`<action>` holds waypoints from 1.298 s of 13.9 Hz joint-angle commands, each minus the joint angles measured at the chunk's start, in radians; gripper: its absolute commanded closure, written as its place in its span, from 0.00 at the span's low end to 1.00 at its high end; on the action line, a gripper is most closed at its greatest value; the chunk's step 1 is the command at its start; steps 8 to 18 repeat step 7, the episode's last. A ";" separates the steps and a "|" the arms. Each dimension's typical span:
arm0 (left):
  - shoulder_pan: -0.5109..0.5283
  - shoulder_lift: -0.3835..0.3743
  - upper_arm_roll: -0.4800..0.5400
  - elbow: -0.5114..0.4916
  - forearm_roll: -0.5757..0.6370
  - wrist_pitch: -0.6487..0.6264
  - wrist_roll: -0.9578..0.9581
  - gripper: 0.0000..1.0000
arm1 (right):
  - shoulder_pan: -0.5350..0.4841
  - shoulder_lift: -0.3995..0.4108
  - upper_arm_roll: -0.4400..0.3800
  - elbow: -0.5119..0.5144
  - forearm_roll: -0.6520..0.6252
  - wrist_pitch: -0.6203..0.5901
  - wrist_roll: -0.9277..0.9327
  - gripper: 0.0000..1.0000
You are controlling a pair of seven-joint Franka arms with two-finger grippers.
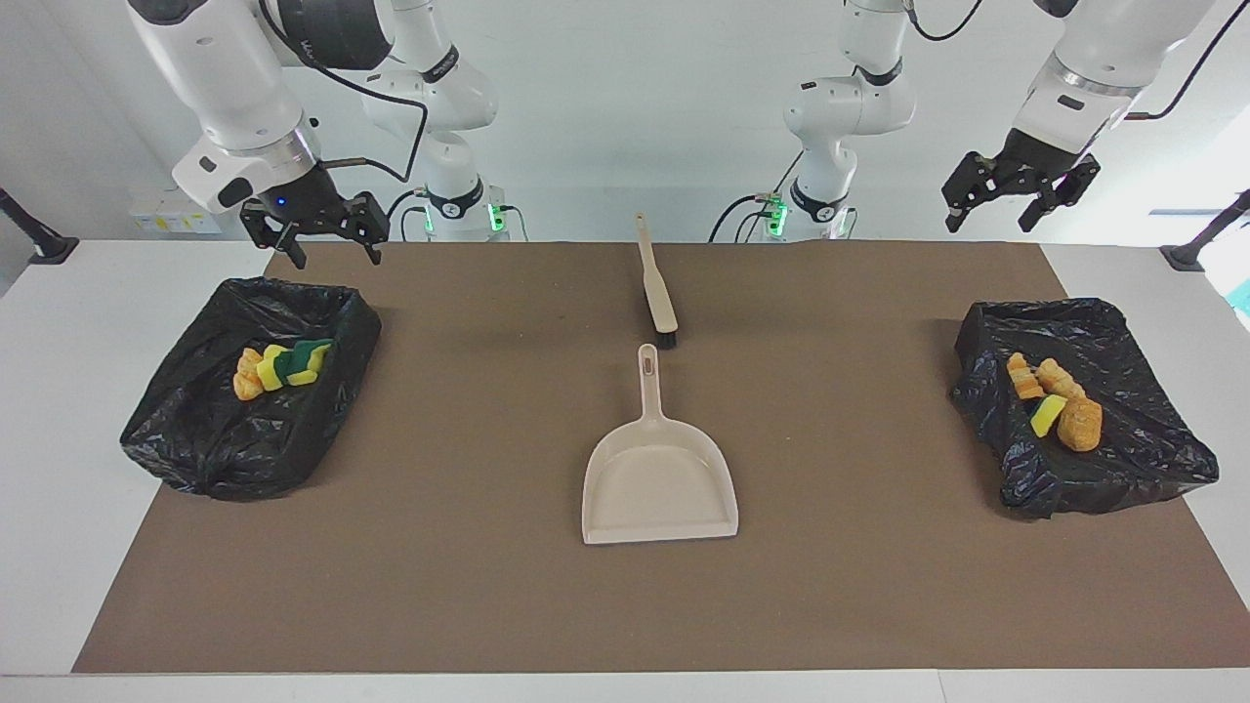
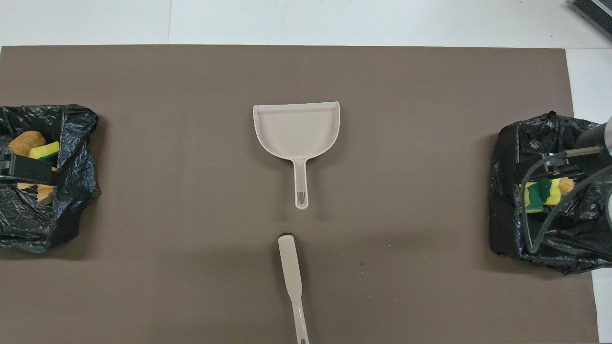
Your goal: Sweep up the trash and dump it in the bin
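You've got both grippers, left (image 1: 1021, 193) & right (image 1: 314, 231), jaws apart, empty, raised; trash (image 1: 1055, 405) sits in bins (image 1: 1123, 459).

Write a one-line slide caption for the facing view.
Trash sits in both bag-lined bins, dustpan and brush lie mid-mat, both arms raised.

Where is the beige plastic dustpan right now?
The beige plastic dustpan lies mid-mat, its handle pointing toward the robots and the beige hand brush, which lies just nearer them.

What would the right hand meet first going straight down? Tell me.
Probably the black bin bag at its rim nearest the robots, or the brown mat beside it. The open right hand hangs above that edge; depth is unclear.
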 commanded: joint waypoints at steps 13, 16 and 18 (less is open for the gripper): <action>-0.018 -0.018 0.030 -0.009 -0.011 0.014 0.003 0.00 | 0.000 -0.001 -0.002 0.002 0.017 0.004 0.006 0.00; -0.018 -0.018 0.030 -0.009 -0.011 0.014 0.003 0.00 | 0.000 -0.001 -0.002 0.002 0.017 0.004 0.006 0.00; -0.018 -0.018 0.030 -0.009 -0.011 0.014 0.003 0.00 | 0.000 -0.001 -0.002 0.002 0.017 0.004 0.006 0.00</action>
